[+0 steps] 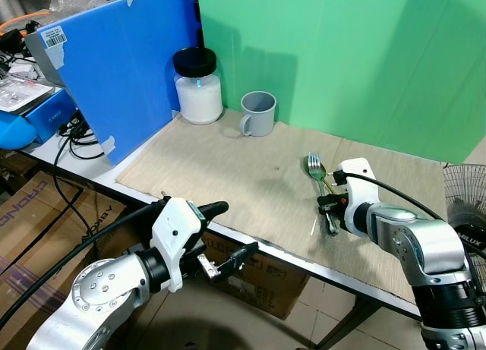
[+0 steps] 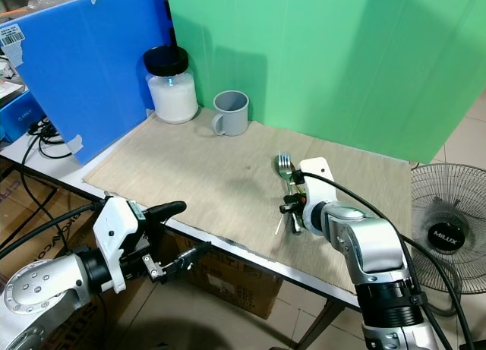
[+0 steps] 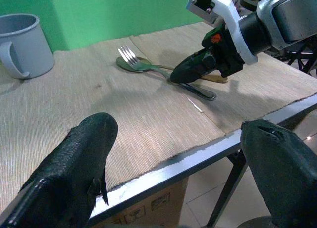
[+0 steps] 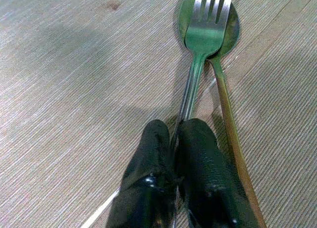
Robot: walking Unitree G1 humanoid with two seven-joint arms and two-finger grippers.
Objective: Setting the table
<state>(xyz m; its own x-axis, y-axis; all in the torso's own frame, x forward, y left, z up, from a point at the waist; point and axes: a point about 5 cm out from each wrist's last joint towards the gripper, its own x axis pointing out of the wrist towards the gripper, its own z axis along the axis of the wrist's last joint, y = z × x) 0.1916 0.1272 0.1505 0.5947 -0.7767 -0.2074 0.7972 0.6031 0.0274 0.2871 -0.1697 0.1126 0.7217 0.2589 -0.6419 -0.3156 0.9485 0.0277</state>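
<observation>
Lying on the beige woven mat (image 1: 228, 175) on the counter (image 1: 99, 175), the silver metal fork (image 4: 200, 50) is being pinched at its handle by the right pincer (image 4: 174, 149), tines pointing toward the green backdrop (image 1: 342, 54), over a metal spoon (image 4: 233, 25). The left pincer (image 1: 228, 240) is being held spread off the counter's edge. "MILUX" is being displayed on the floor fan (image 2: 448, 221).

Fork (image 1: 316, 166) lying on spoon (image 1: 313, 171) on mat (image 1: 228, 175), mug (image 1: 257, 113) right of jar (image 1: 198, 86) behind
</observation>
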